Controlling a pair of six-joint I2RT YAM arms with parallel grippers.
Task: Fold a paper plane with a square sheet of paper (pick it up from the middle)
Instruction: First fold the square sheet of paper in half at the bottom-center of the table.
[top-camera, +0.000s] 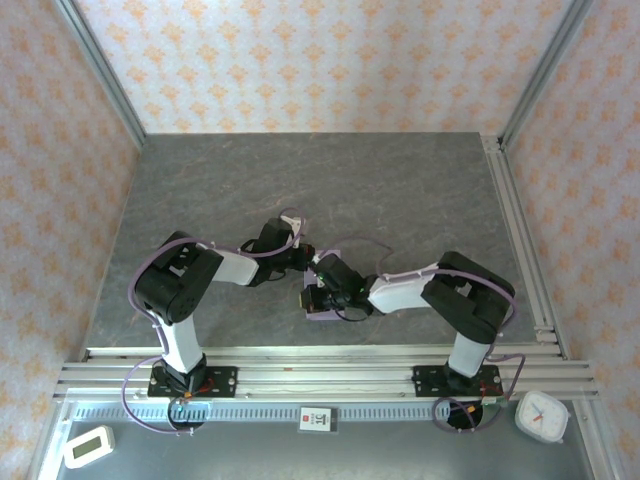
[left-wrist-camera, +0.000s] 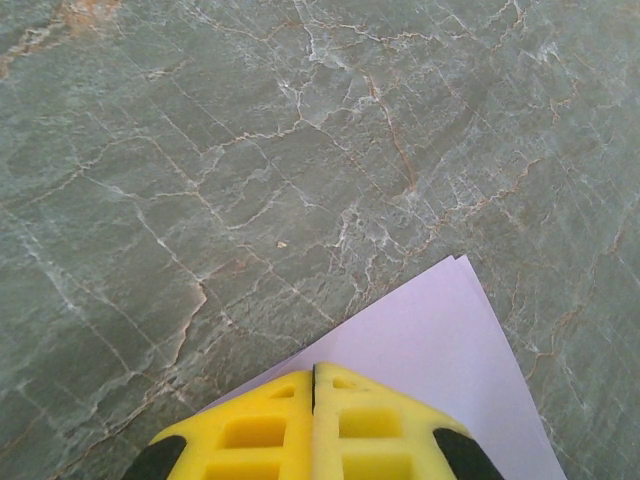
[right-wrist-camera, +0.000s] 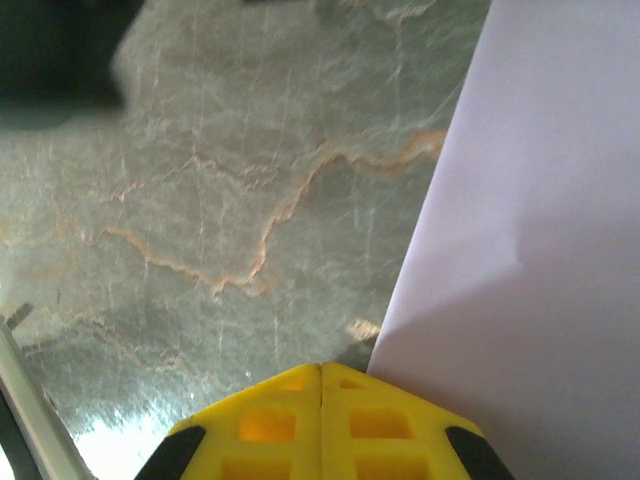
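Note:
The square sheet of paper (top-camera: 322, 314) is pale lilac and lies flat on the grey marbled table, mostly under the right arm. In the left wrist view the sheet (left-wrist-camera: 440, 340) shows two stacked layers at its far corner. My left gripper (left-wrist-camera: 314, 370) is shut, and its yellow fingertips rest on the sheet's near part. In the right wrist view the sheet (right-wrist-camera: 540, 200) fills the right side and has a faint soft crease. My right gripper (right-wrist-camera: 321, 368) is shut, with its tips at the sheet's left edge. Both grippers meet near the table's middle front, left (top-camera: 303, 266) and right (top-camera: 312, 298). A paper plane is out of view.
Aluminium rails (top-camera: 320, 365) run along the near edge under the arm bases. Below the rails sit a white clock (top-camera: 541, 415), a small white timer (top-camera: 88, 446) and a label card (top-camera: 317, 418). Patterned walls enclose the table on three sides. A rail (top-camera: 520, 240) lines the right side.

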